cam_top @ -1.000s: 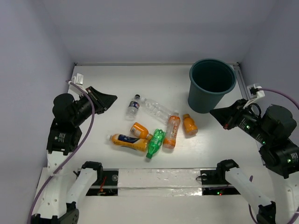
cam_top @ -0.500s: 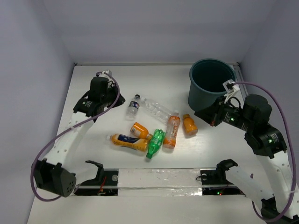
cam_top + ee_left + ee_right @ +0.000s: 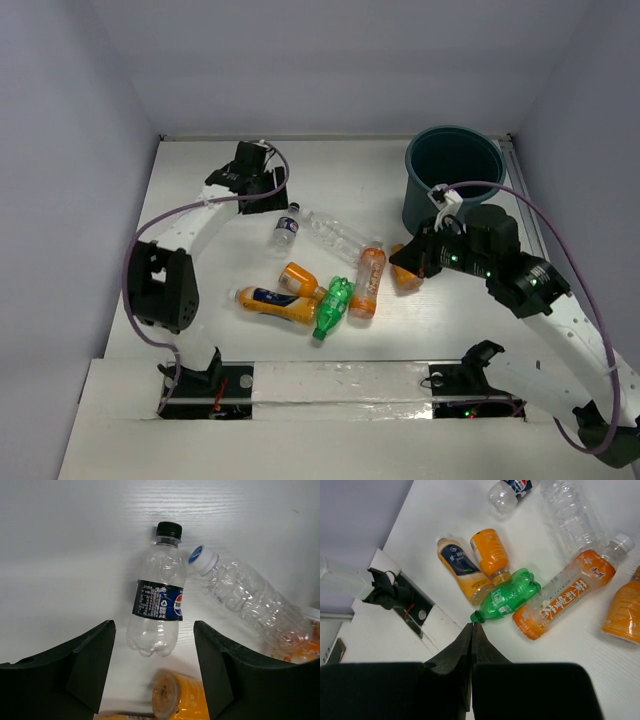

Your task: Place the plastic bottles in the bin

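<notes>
The dark teal bin stands upright at the back right. Several plastic bottles lie in the middle of the table: a small clear one with a dark label, a longer clear one, a tall orange one, two stubby orange ones, an orange one with a blue label and a green one. My left gripper hangs open above the small clear bottle, holding nothing. My right gripper is shut and empty, over the right stubby orange bottle.
White walls close in the table on three sides. A taped rail with the arm mounts runs along the near edge. A metal strip lies just right of the bin.
My left arm swung in from the left to above the small clear bottle and its jaws opened. My right arm moved left from beside the bin towards the bottles, staying shut.
</notes>
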